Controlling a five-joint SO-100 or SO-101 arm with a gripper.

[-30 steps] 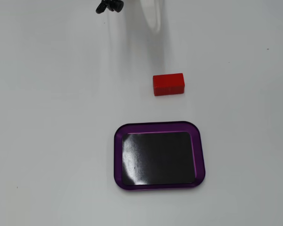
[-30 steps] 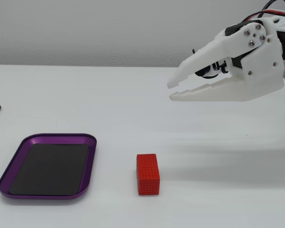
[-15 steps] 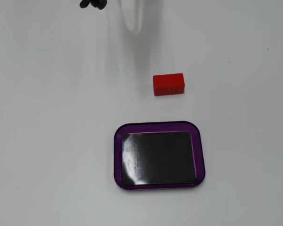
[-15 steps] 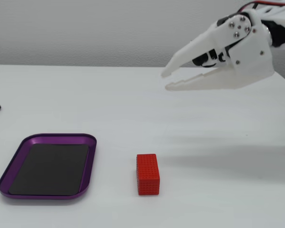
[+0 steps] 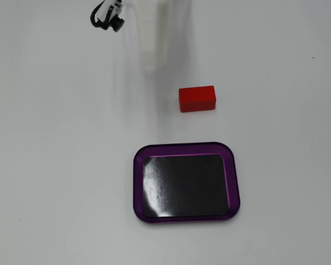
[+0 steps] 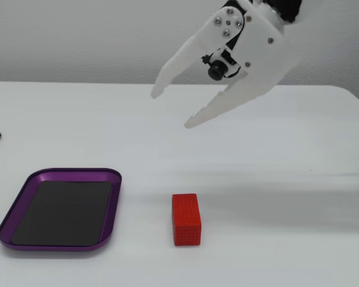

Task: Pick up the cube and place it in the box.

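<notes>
- While the jaws (image 6: 169,109) hang in the air above the white worktop (image 6: 275,179), we see them spread wide with nothing between them, their two white fingers pointing down and to the left in a fixed view.
- We find a small dark camera lens (image 6: 215,72) set between the bases of those fingers.
- We see the red block (image 6: 186,219) lying flat on the worktop, below the jaws in this picture and well apart from them, touched by nothing.
- We note that its top face carries a fine bumpy texture in this view.
- We see the purple-rimmed tray (image 6: 24,200) to the left of the block, near it but not touching, with its black floor bare.
- In a fixed view from above, we see the block (image 5: 197,98) above the tray (image 5: 182,148) in the picture and slightly right of the tray's middle, with a strip of white worktop (image 5: 55,165) between them.
- We see the tray's glossy floor catching pale reflections there.
- We make out only a faint white blur (image 5: 151,38) near the top of that picture, and a black part (image 5: 106,15) at the top left; we cannot tell the state of the jaws from this view.
</notes>
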